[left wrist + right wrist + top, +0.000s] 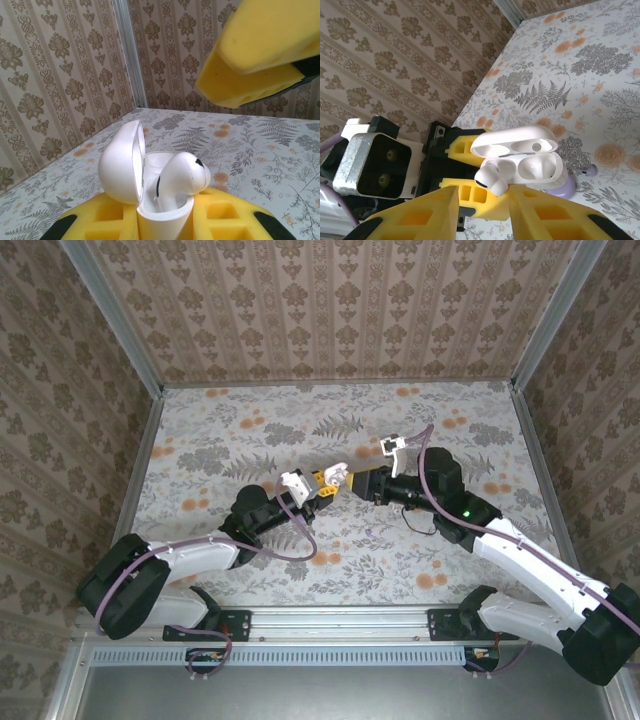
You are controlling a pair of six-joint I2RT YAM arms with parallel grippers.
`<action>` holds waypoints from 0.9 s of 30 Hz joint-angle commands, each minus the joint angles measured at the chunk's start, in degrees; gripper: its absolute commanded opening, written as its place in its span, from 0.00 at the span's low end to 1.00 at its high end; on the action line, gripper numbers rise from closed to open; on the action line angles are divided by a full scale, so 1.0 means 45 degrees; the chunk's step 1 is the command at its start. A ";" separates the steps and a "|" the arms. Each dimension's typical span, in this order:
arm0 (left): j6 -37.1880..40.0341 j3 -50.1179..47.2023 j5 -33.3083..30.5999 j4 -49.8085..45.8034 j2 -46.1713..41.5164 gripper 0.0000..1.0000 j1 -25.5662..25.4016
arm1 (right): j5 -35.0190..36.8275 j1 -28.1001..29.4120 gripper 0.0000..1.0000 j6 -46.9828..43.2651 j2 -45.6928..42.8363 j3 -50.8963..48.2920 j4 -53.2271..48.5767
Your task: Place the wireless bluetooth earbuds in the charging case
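Observation:
The white charging case (161, 212) stands upright with its lid (120, 165) swung open, and my left gripper (162, 222) is shut on its body between yellow fingers (227, 215). One white earbud (186, 172) rests stem-down in the near slot with its head sticking out. In the right wrist view the same earbud (492, 177) sits in the case (545, 167) beside an empty slot. My right gripper (484, 210) is open just short of it, touching neither earbud nor case. From above, both grippers meet at the case (337, 473) mid-table.
A lilac rounded object (566, 189) lies on the floral table (250, 430) under the case. Patterned walls enclose the table on three sides. The right gripper's fingers (260, 50) hang close above the case.

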 commanded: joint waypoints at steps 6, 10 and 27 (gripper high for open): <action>0.0258 0.0021 -0.0096 0.0146 -0.0251 0.12 -0.0070 | -0.0911 0.0252 0.24 0.0141 0.0829 0.0480 0.0116; 0.0250 0.0021 -0.0138 0.0034 -0.0335 0.12 -0.0063 | -0.0981 0.0316 0.23 0.0161 0.1048 0.0490 0.0167; 0.0282 0.0080 -0.0083 -0.0050 -0.0459 0.12 -0.0061 | -0.0962 0.0375 0.22 -0.0022 0.1585 0.0555 0.0395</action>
